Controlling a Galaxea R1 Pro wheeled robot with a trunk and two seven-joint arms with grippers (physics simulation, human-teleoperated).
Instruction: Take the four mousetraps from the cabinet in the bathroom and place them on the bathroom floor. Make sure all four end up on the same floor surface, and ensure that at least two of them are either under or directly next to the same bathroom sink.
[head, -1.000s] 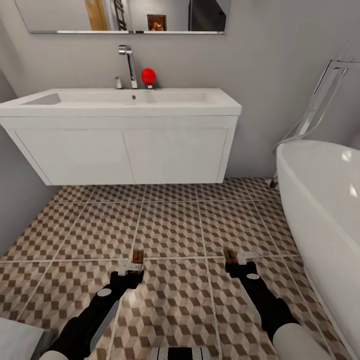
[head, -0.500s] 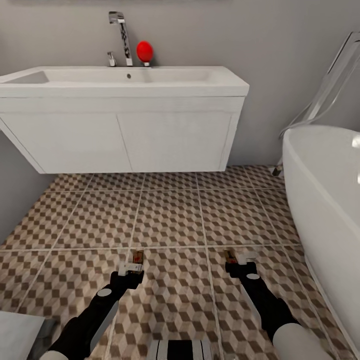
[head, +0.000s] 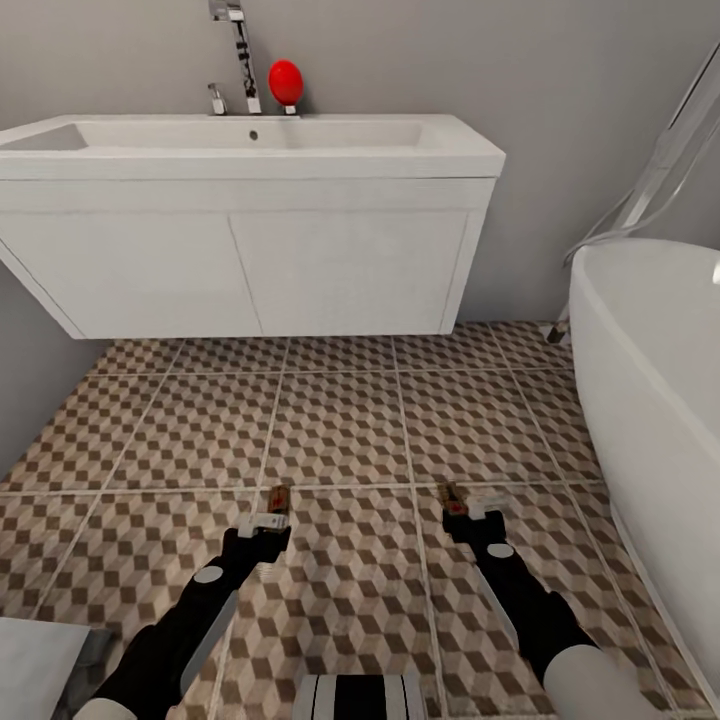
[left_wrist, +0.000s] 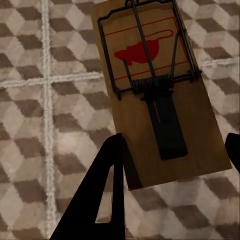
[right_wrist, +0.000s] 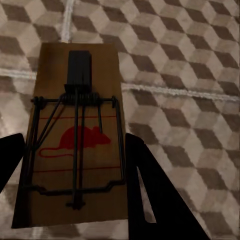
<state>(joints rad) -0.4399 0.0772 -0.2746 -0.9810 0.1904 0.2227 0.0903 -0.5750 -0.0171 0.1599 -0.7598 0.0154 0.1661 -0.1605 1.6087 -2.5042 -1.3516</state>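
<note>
Two mousetraps are up off the bathroom floor (head: 340, 430), one in each gripper. The left gripper (head: 270, 520) is clamped on the sides of the left mousetrap (left_wrist: 155, 95), and the right gripper (head: 470, 512) pinches the right mousetrap (right_wrist: 75, 145) the same way. Neither board carries any lettering; each has only a red mouse silhouette inside thin red lines, under the black wire spring. Both traps hang above the cube-patterned tiles, well short of the bathroom sink (head: 250, 150) on its white vanity, where a chrome tap (head: 238, 50) and a red ball (head: 285, 82) stand at the back rim. The bathtub (head: 650, 400) curves in on the right. Compared with a second ago, the sink sits higher and larger in the head view and the mirror has dropped out of it, so the camera has moved; the arms keep the same pose, traps still gripped.
</note>
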